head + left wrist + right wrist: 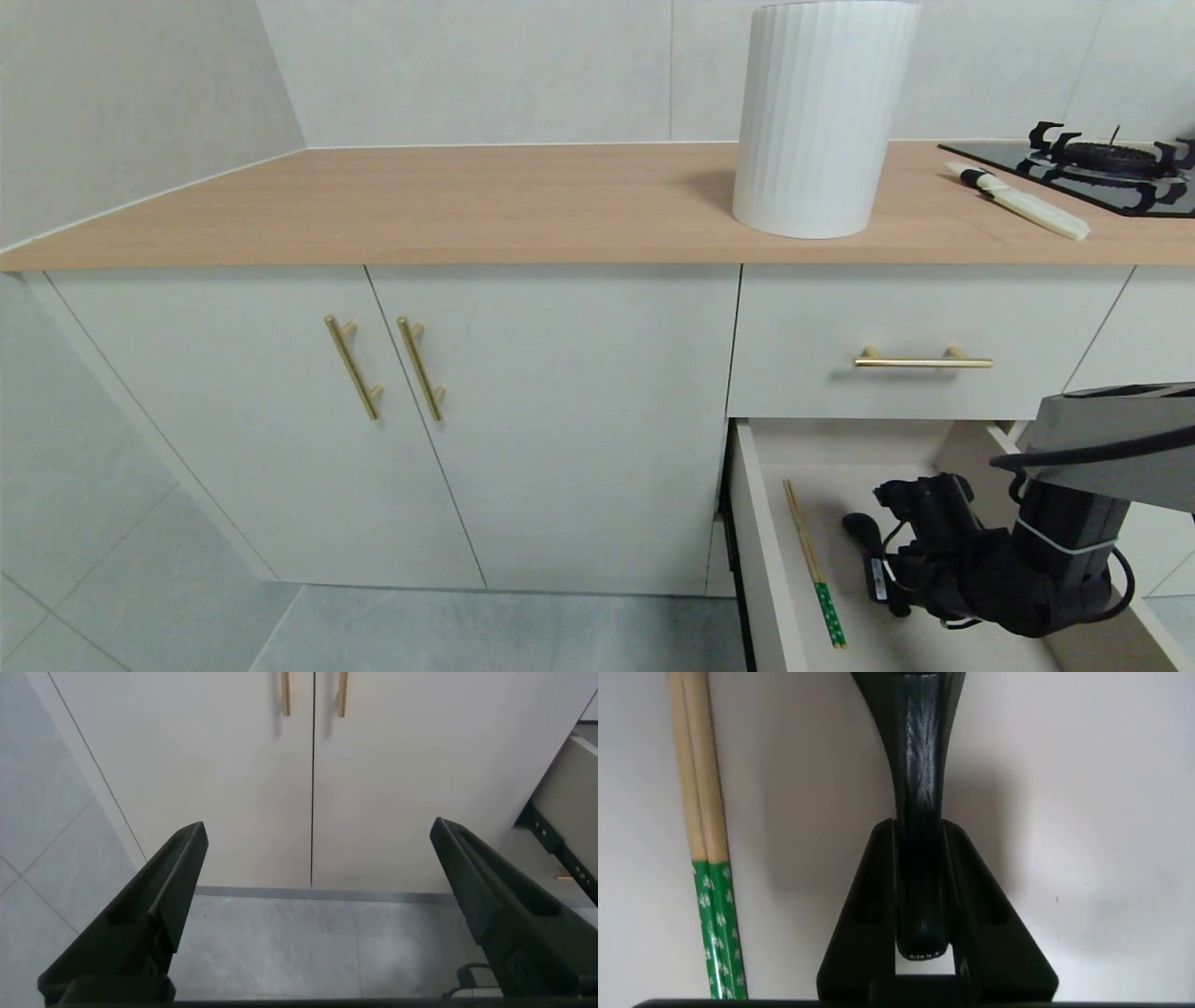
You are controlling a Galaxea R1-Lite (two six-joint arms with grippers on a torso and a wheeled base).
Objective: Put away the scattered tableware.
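The black spoon (920, 812) lies low in the open drawer (761, 541), its handle clamped between the fingers of the right pincer (923, 952) and its bowl pointing away from the pincer toward the drawer's far end. It looks lowered to the drawer floor or very nearly so, though contact cannot be made out from here. Just beside the pincer, on its inner side, a pair of wooden chopsticks (702, 840) with green ends lies flat in the drawer, parallel to the spoon and apart from it, so that piece counts as put away. The spoon needs only letting go. Well above and beyond the pincer, on the tabletop (467, 205), one long white-bladed utensil with a pale handle (1018, 201), probably a knife, lies beside the gas hob (1102, 168) and remains to be fetched; a tall white ribbed container (812, 121) stands near it. The right arm bends down over the drawer's edge. The left pincer (318, 915) hangs spread wide and empty, low before the cabinet doors (313, 765).
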